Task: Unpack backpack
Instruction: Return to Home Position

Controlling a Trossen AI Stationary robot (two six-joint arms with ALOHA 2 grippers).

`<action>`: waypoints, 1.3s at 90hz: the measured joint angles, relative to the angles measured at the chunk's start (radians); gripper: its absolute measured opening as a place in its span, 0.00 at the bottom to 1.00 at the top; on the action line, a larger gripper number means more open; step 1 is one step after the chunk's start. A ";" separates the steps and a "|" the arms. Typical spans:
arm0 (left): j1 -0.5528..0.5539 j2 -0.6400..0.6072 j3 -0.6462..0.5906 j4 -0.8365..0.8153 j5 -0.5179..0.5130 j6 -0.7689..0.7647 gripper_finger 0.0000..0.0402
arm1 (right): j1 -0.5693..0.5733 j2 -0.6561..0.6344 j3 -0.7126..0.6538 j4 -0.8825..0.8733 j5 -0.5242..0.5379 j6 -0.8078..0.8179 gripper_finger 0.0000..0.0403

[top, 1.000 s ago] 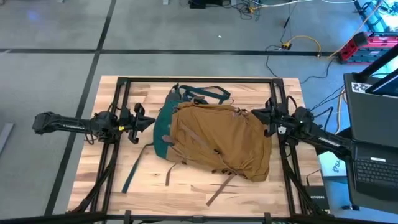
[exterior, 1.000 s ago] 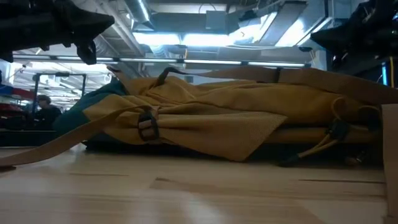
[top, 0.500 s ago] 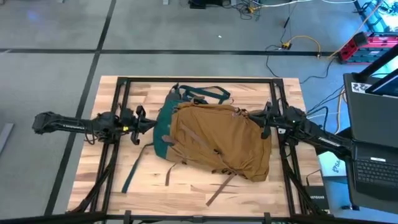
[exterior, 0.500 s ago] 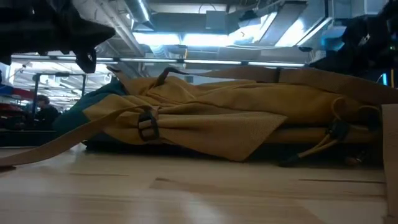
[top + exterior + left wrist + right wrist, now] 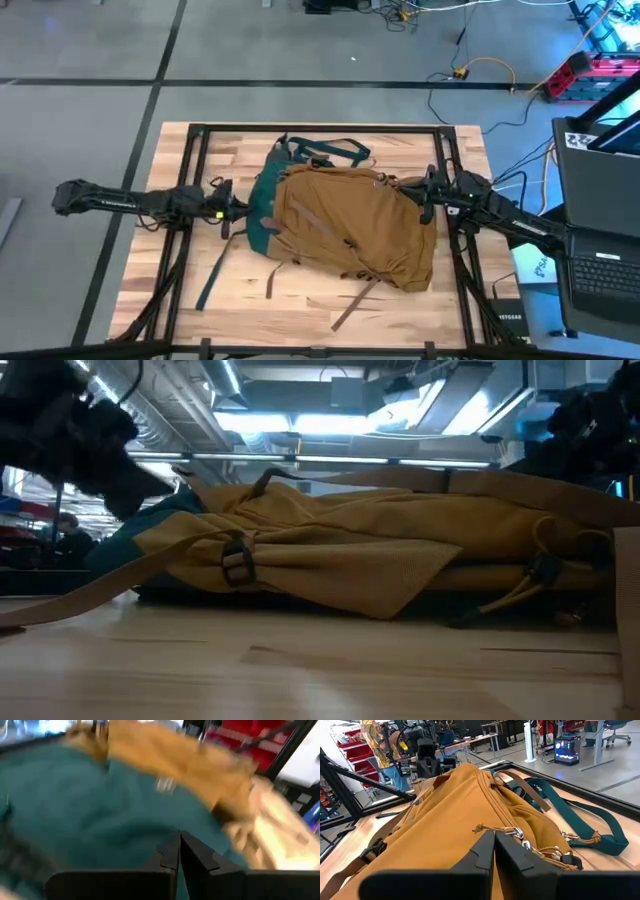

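1. The left gripper (image 5: 236, 208), fingers pressed together on nothing, hovers beside the backpack's teal side.
2. The backpack (image 5: 345, 225) lies flat mid-table (image 5: 300, 310), apparently closed; unpacking looks undone.
3. The right gripper (image 5: 418, 200), fingers likewise together, holds nothing.

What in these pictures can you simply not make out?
Backpack contents: every view, its shut fabric covers them.
Table behind the backpack: low view, the backpack blocks it.
Person: right wrist view, head cut off by the top edge.
Distant figure: low view, too small and dark.
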 joint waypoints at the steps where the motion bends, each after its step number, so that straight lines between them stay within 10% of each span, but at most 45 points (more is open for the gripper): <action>1: 0.000 0.000 0.000 -0.009 0.000 0.000 0.00 | 0.000 0.000 0.000 0.000 0.000 0.000 0.00; 117: 0.000 0.008 0.000 -0.116 0.006 0.001 0.00 | 0.000 0.000 0.000 -0.002 -0.001 0.000 0.00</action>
